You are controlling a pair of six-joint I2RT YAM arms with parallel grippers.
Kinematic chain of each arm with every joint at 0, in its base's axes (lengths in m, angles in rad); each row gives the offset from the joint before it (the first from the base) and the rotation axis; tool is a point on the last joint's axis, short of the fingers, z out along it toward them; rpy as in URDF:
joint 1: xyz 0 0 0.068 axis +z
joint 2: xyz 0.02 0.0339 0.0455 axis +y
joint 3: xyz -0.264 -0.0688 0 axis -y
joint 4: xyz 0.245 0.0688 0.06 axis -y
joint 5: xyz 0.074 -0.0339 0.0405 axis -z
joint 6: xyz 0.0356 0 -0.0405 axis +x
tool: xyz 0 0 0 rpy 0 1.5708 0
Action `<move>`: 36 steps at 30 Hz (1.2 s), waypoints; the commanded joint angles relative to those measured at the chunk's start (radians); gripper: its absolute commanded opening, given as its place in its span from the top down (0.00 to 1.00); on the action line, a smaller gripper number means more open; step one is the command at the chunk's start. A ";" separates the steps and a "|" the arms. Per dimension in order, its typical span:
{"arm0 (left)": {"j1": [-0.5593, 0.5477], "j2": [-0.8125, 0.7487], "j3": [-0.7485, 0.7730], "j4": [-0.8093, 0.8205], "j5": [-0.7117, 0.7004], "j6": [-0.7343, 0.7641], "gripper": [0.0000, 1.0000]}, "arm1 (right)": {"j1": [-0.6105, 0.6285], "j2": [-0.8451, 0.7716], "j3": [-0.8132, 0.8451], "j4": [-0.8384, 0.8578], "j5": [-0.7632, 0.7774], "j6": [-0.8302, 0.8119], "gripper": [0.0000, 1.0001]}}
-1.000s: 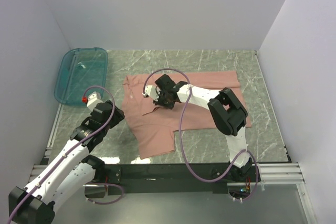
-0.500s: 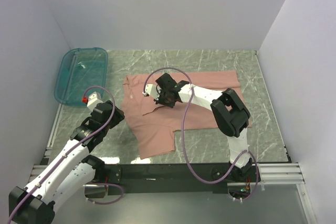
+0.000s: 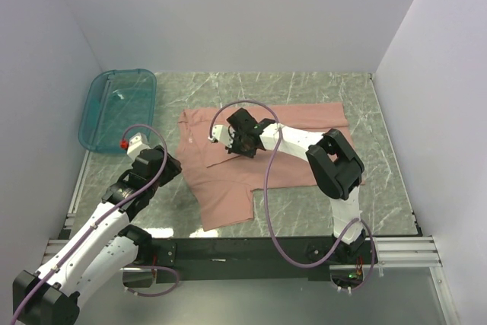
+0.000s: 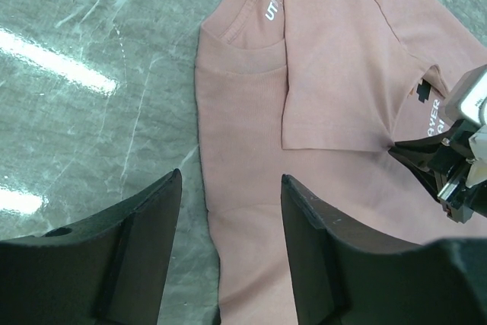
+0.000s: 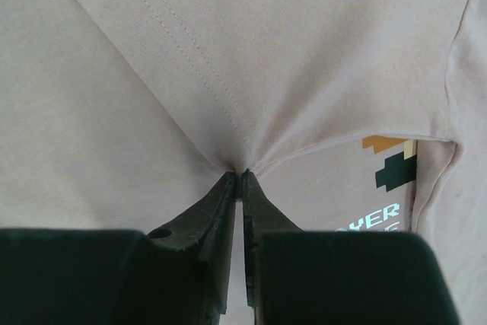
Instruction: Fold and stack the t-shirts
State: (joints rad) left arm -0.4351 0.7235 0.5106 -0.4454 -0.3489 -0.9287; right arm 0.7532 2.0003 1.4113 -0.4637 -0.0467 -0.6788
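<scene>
The salmon-pink t-shirt (image 3: 304, 123) lies spread on the marble table, chest up, with one sleeve folded in over the body. My right gripper (image 3: 227, 148) is shut on a pinch of the folded sleeve's edge, next to the pixel print and white lettering (image 5: 384, 188). The right wrist view shows the fabric (image 5: 228, 51) gathered at the closed tips (image 5: 242, 176). My left gripper (image 3: 162, 169) is open and empty, low over the shirt's left edge below the collar (image 4: 262, 24). The right gripper also shows in the left wrist view (image 4: 402, 150), and the left gripper's own gap (image 4: 228, 180) spans the shirt's edge.
A teal translucent bin (image 3: 118, 108) stands at the back left of the table. Pale walls close in the left, back and right sides. A metal rail runs along the table's near edge (image 3: 396, 245).
My right gripper has crept slightly towards the near right with the pinched fabric. The left arm has not moved.
</scene>
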 commanded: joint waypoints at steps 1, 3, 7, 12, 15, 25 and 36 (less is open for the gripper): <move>0.004 -0.013 0.012 0.028 0.014 0.022 0.39 | -0.002 -0.044 -0.014 -0.004 0.036 -0.018 0.86; 0.004 -0.018 0.020 0.025 0.018 0.027 0.37 | -0.006 -0.046 -0.009 -0.012 0.041 -0.011 0.82; 0.004 -0.027 0.034 0.022 0.054 0.045 0.24 | -0.012 -0.086 0.017 -0.065 0.035 0.010 0.63; 0.007 -0.048 0.039 0.054 0.166 0.099 0.14 | -0.081 -0.294 -0.001 -0.160 -0.138 -0.004 0.49; 0.009 -0.076 0.003 0.109 0.288 0.120 0.10 | -0.165 -0.468 -0.089 -0.208 -0.327 -0.039 0.43; 0.015 -0.067 -0.081 0.195 0.570 0.065 0.08 | -0.428 -1.030 -0.535 -0.124 -0.565 -0.051 0.34; -0.001 -0.055 -0.127 0.129 0.672 -0.044 0.14 | -0.615 -1.034 -0.608 -0.225 -0.712 -0.068 0.29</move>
State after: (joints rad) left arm -0.4271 0.6903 0.3939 -0.3241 0.2680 -0.9237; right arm 0.1589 0.9283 0.7612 -0.6418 -0.6815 -0.7300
